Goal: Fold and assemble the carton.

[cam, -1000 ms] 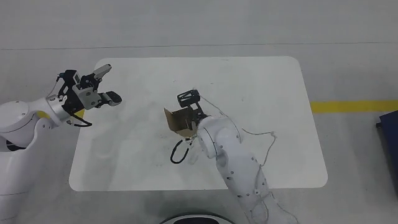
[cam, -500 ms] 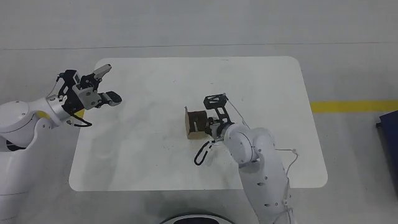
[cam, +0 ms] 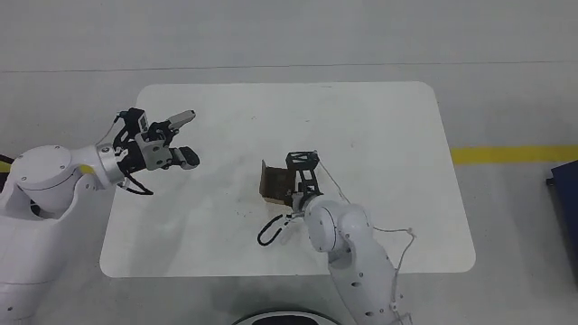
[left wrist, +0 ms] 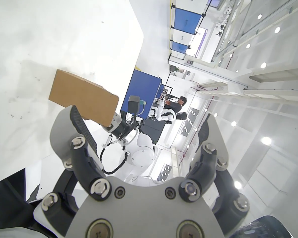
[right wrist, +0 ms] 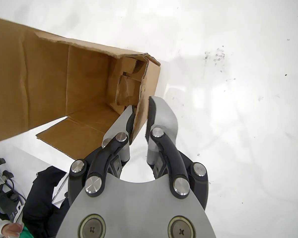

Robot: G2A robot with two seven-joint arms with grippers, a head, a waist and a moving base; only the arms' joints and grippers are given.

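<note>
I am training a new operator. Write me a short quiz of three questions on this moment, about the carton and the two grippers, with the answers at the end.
1. Choose one. The right gripper is shut on:
A) a wall of the carton
B) a loose cable
C) nothing
2. True or false: the left gripper touches the carton.
3. Fill the gap: the left gripper's fingers stand ____.

Key: 1. A. 2. False: it is apart from the carton, off to one side. 3. open.
</note>
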